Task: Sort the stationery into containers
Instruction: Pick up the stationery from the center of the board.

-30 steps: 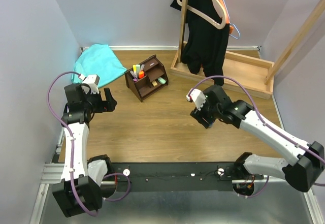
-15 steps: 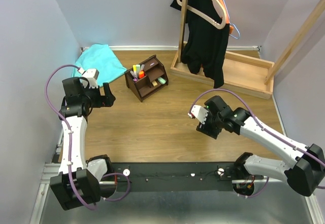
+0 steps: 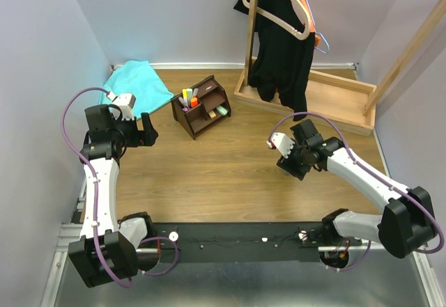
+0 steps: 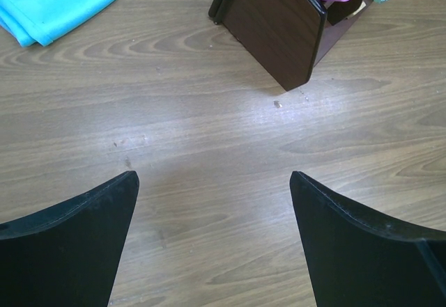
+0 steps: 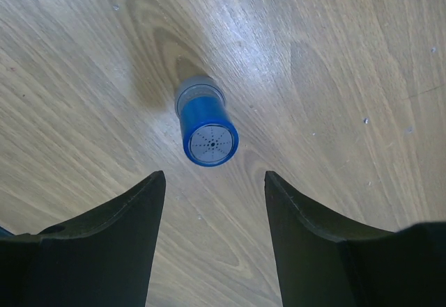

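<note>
Blue cylinder (image 5: 207, 122) is seen, apparently upright, on the table (image 5: 334, 77) just beyond the parted jaws of the right gripper (image 5: 212, 182); markers (image 3: 187, 96) are held in the organizer (image 4: 272, 21), faced by the left gripper (image 4: 212, 178), likewise spread.

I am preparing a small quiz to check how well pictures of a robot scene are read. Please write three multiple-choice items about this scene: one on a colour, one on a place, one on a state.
1. The cloth lying left of the desk organizer is:
A. teal
B. red
C. white

2. The small blue cylinder is:
A. inside the desk organizer
B. on the cloth
C. on the bare table

3. The right gripper is:
A. open, holding nothing
B. shut on the cylinder
C. shut on a marker

Answers:
1 A, the top view shows teal fabric by the far left wall.
2 C, the right wrist view shows only wood grain around it.
3 A, its fingers stand apart and the cylinder lies ahead of them, untouched.
</note>
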You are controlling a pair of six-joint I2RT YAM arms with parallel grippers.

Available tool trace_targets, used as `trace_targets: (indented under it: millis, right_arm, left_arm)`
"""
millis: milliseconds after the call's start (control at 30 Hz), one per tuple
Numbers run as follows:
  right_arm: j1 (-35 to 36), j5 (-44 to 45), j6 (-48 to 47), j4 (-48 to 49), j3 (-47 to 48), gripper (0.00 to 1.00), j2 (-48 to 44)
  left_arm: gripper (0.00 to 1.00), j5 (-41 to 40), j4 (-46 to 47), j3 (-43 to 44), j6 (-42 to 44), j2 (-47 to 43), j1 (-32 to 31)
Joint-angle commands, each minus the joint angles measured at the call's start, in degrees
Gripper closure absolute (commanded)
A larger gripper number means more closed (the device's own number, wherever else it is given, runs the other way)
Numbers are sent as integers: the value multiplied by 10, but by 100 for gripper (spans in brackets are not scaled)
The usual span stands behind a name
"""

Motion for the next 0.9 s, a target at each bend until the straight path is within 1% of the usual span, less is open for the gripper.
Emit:
trace_targets:
  millis: [0, 233, 367, 567, 867]
  right_arm:
    - [-9, -29, -28, 16, 22, 34, 14]
    - [-9, -65, -39, 6, 36, 34, 22]
    - [-9, -71, -34, 7, 44, 34, 43]
    - [-9, -69, -30, 15, 50, 35, 78]
    - [-9, -62, -39, 17, 52, 39, 86]
  left_arm:
    - [1, 6, -10, 18, 4, 1, 4]
    - [1, 6, -6, 9, 1, -3, 4]
    - [1, 7, -8, 6, 1, -4, 4]
    - [1, 7, -9, 3, 1, -8, 5]
    - [1, 9, -1, -8, -4, -11, 4]
